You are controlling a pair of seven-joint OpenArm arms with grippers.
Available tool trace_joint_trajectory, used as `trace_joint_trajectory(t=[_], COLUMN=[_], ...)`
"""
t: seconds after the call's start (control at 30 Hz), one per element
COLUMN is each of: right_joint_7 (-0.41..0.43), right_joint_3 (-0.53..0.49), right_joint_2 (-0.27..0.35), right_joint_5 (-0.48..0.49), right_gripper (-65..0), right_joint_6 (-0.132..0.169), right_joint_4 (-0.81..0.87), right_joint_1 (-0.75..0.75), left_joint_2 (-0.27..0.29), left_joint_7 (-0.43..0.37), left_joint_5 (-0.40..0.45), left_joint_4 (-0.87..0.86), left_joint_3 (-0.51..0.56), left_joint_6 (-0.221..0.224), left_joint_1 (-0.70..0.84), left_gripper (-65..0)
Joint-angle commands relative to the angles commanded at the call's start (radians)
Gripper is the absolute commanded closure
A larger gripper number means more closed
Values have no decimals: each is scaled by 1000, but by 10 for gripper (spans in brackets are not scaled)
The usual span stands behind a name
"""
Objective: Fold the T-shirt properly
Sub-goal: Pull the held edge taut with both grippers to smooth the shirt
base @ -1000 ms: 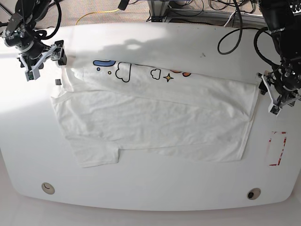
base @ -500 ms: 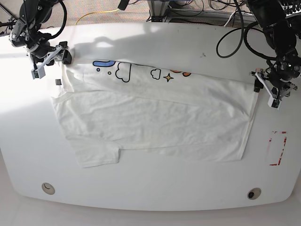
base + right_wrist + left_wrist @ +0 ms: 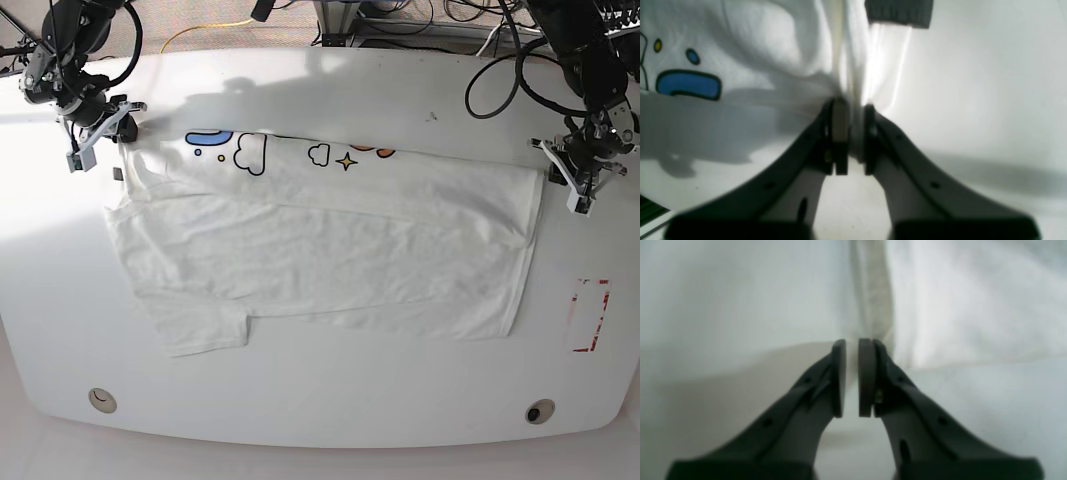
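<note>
White cotton is all you have to work with, and it slips easily. At the upper left of the base view your right gripper (image 3: pixel 112 126) is pinched on a corner of the shirt (image 3: pixel 330 250); its wrist view shows a bunched fold of cloth between the nearly closed pads, beside the blue print. That hold looks thin, so a quick pull could strip the fabric out. Across the middle, the shirt lies spread on the table (image 3: pixel 320 400), its printed far edge partly turned over. If your two arms travel unevenly, that long edge will likely skew or sag and crease. At the right, your left gripper (image 3: pixel 566 175) sits at the shirt's other far corner. Its wrist view shows the pads close together with a slim bare gap, a seam just beyond the tips; I cannot tell whether it holds any cloth. Lift now and that corner may stay behind.
</note>
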Motion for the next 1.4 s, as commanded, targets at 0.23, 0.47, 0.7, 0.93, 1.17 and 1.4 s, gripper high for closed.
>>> trace_joint_trajectory(t=[0.23, 0.47, 0.7, 0.93, 1.17, 1.4], right_joint_7=[2, 3, 3, 3, 3, 5], right_joint_3=[0, 0, 0, 0, 2, 2], right_joint_2=[32, 29, 28, 26, 26, 26], right_joint_5=[5, 2, 0, 0, 3, 2], right_gripper=[-63, -63, -63, -63, -63, -63], right_joint_6=[0, 0, 0, 0, 0, 0], right_joint_4=[18, 44, 46, 44, 44, 46], right_joint_1=[-87, -127, -123, -112, -107, -94], left_joint_2=[6, 17, -2, -18, -25, -25], left_joint_7=[2, 20, 115, 115, 115, 110], left_joint_5=[-3, -98, -238, -267, -259, -259], left_joint_4=[127, 135, 170, 157, -6, -95], left_joint_3=[-43, -140, -129, -31, 43, 98], left_joint_6=[0, 0, 0, 0, 0, 0], left_joint_1=[143, 157, 149, 81, -25, -80], left_gripper=[-42, -71, -361, -367, -367, -365])
